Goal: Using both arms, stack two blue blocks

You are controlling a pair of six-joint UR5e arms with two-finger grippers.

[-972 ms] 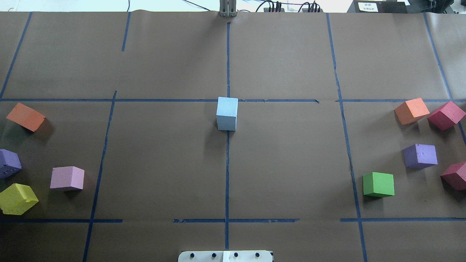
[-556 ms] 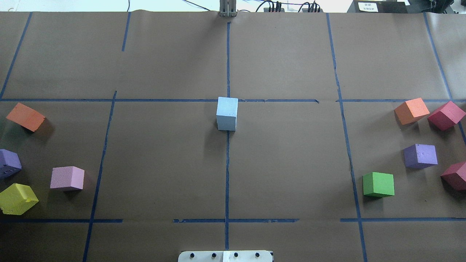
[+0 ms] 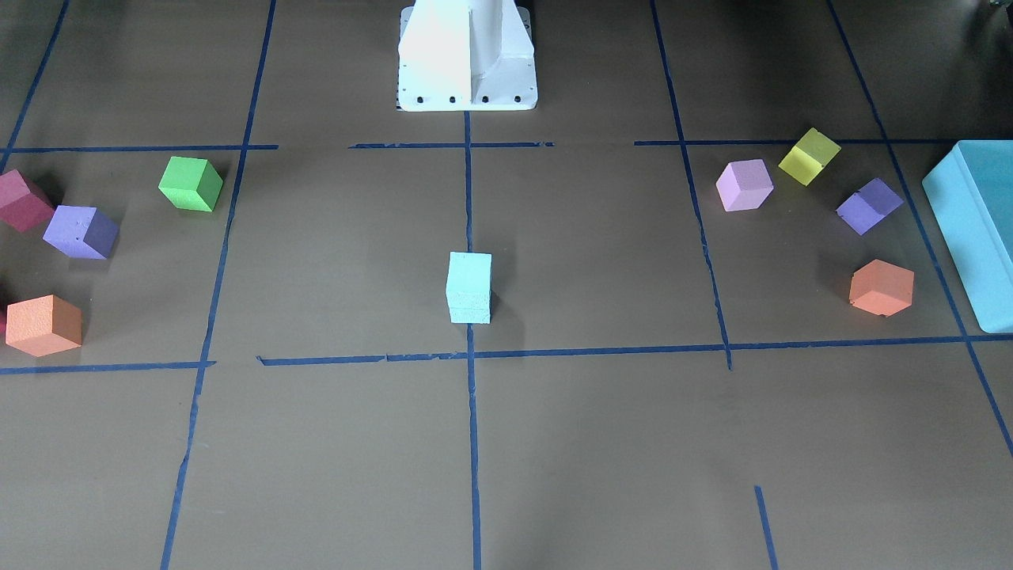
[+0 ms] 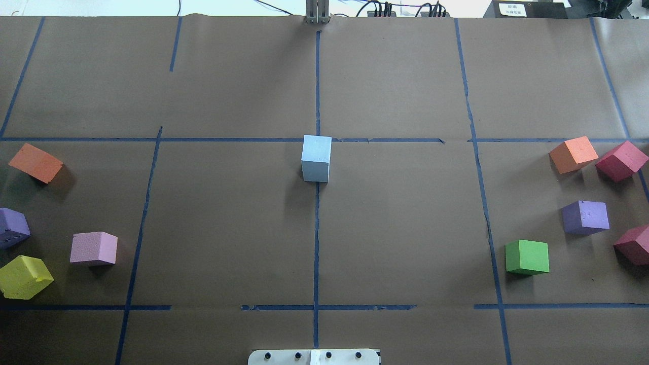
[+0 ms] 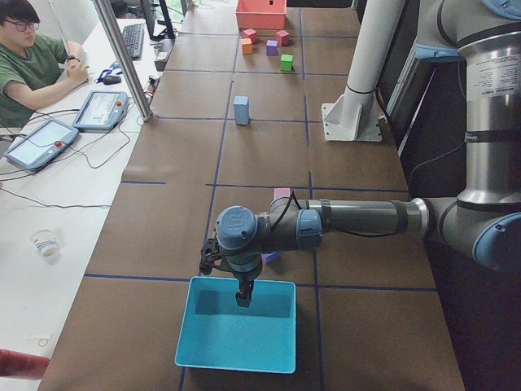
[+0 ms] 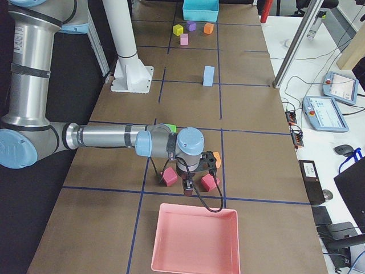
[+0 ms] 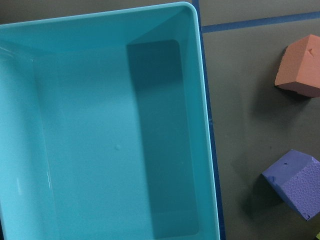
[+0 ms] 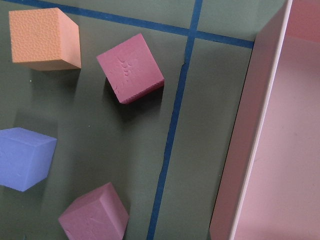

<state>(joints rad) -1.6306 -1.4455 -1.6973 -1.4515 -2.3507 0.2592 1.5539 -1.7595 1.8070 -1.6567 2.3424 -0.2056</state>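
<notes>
A single blue block is sitting at the centre of the overhead frame, on the blue tape line (image 4: pixel 316 228), well apart from both arms. Left of it on the table, the left gripper (image 5: pixel 243 298) is hanging nose-down over the teal box (image 5: pixel 236 346) at the lower middle of the exterior left view, and I cannot tell how wide its jaws are. At the right, the right gripper (image 6: pixel 187 187) is hovering between two dark red cubes (image 6: pixel 169 177), near the pink tray (image 6: pixel 194 242), in the lower middle of the exterior right view; its jaw opening cannot be told either.
</notes>
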